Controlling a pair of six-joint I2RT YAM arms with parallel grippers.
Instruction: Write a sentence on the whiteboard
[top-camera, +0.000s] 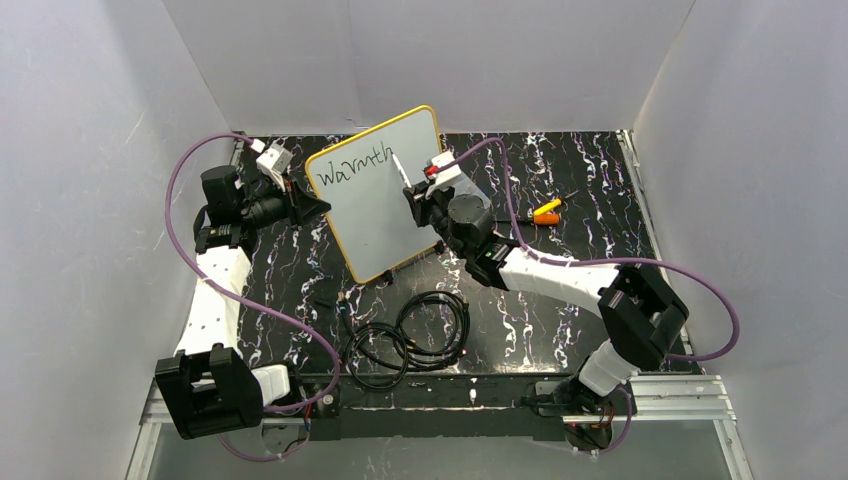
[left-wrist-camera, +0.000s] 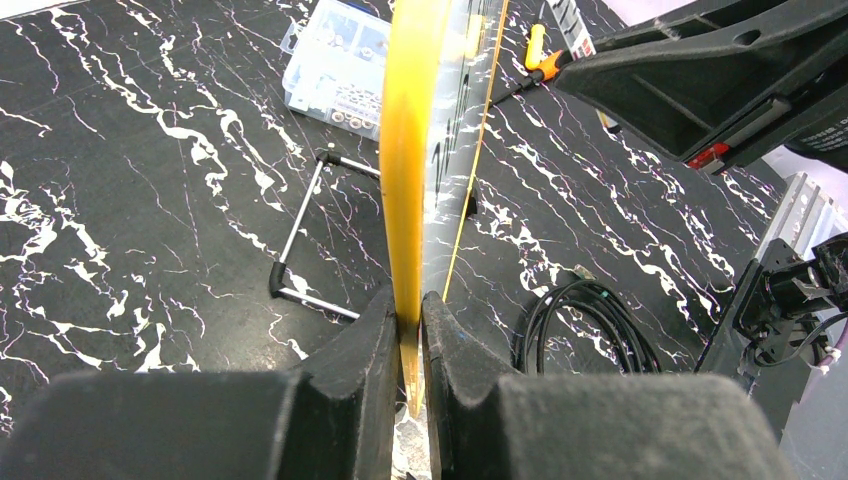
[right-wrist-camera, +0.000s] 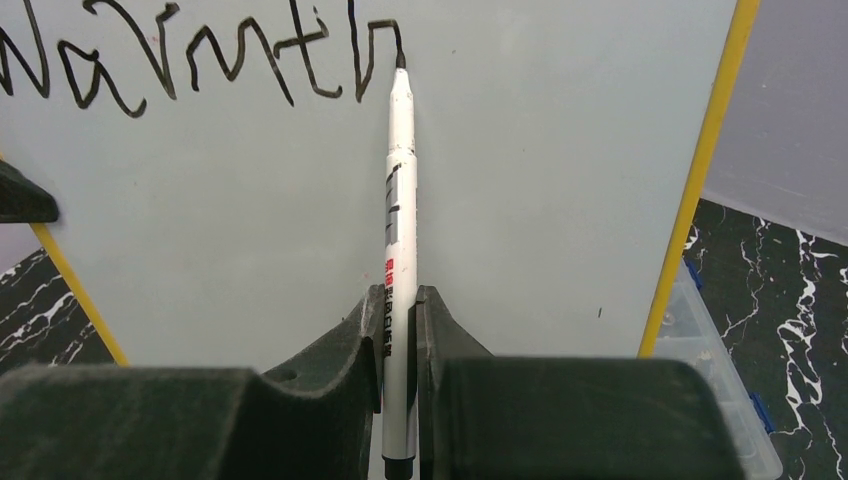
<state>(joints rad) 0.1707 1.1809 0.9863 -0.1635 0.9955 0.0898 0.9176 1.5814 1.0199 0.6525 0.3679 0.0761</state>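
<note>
"One word, or more, on the whiteboard (top-camera: 375, 195)?"

"One. Of the sentence (right-wrist-camera: 210, 55) only 'Warmth' reads, in black hand-drawn letters along the top edge, uneven and a little slanted. Below it the face is plain pale white."

"Anything legible on the marker (right-wrist-camera: 398, 200)?"

"Its white barrel carries a black printed strip and a small red mark, both too small to read. The black tip touches the last stroke of the h."

"Who holds it?"

"The right gripper (right-wrist-camera: 400, 330), at the board's 3 o'clock, is clamped narrow on the barrel. In the wrist view the pen points to 12 o'clock."

"And the left gripper (left-wrist-camera: 410, 330)?"

"At the board's 9 o'clock, pinched tight on the yellow-orange frame. Its wrist view shows the board edge-on between the fingers."

"Where does the board stand?"

"Tilted up on the black marbled table (top-camera: 590, 180), about 12 o'clock from the arm bases. It has rounded corners and a thin frame. On its back side a wire stand (left-wrist-camera: 300, 240) rests on the table, with a clear compartment box (left-wrist-camera: 335, 65) beyond that. An orange and a yellow screwdriver (top-camera: 546, 211) lie at the board's 3 o'clock, and coiled black cables (top-camera: 405, 335) at its 6 o'clock."
</note>
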